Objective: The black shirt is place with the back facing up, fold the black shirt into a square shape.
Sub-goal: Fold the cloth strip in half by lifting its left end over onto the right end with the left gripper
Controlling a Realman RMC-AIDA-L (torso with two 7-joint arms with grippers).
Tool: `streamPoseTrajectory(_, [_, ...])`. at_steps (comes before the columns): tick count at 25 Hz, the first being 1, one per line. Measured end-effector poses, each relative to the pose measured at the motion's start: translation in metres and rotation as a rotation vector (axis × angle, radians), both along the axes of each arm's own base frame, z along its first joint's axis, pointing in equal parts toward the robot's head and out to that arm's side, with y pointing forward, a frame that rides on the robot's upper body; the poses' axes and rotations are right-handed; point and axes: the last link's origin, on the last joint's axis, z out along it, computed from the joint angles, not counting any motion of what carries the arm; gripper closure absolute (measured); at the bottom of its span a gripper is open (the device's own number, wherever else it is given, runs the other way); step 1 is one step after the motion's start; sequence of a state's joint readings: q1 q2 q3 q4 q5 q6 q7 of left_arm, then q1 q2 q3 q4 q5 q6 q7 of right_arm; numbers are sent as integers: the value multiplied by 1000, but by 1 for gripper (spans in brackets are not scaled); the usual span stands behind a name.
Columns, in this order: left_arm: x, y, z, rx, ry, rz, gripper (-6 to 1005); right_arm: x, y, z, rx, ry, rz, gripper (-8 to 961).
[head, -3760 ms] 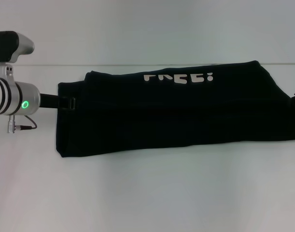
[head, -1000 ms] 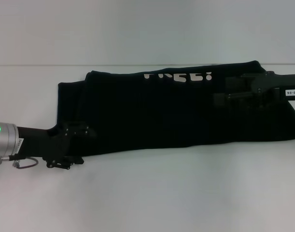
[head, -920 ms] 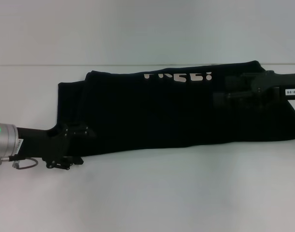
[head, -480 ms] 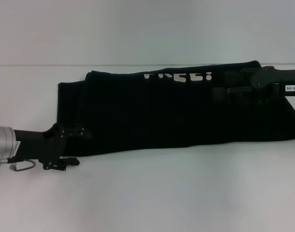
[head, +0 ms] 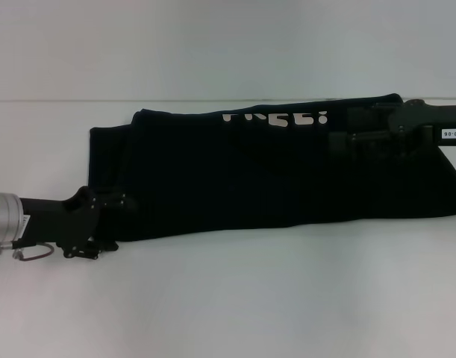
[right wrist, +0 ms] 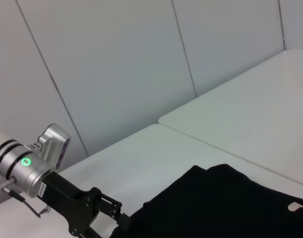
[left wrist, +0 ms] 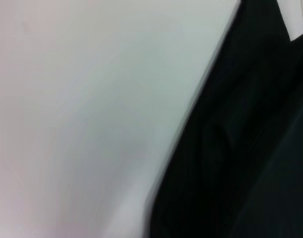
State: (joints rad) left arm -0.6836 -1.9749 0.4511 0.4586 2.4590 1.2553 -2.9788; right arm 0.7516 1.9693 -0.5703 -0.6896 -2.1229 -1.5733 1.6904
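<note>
Since a second ago, both of my arms have drifted slightly outward while the black shirt (head: 272, 175) has kept its shape: my left gripper (head: 101, 216) has slid a little toward my left along the near left corner of the cloth, and my right gripper (head: 347, 130) has eased a little toward the far edge above the right part. One shirt lies on the white desk (head: 235, 298), folded into a long band running from left to right, with a strip of white lettering (head: 276, 118) showing along its far edge. Two grippers are at work, one at each end. Seen from my head, both are black against black cloth, so I cannot tell whether either one is spread or pinching fabric. My left wrist view shows only the shirt's blurred edge (left wrist: 230, 148) against the desk (left wrist: 82, 109), with none of my fingers in it. My right wrist view gives a wider view from the side: the wall panels behind the desk, my left arm's silver wrist with its green light, my left gripper (right wrist: 104, 213) at the shirt's corner, and the shirt (right wrist: 220, 208) spreading beyond.
</note>
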Motion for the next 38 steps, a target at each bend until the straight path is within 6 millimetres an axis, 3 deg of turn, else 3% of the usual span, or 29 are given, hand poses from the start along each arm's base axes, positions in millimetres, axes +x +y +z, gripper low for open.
streamPoseTrajectory(24, [3, 18, 10, 65, 59, -30, 151, -2, 0, 3, 13, 14, 7, 49])
streamPoseTrajectory(38, [11, 23, -1, 62, 88, -100, 154, -2, 1, 3, 17, 11, 9, 51])
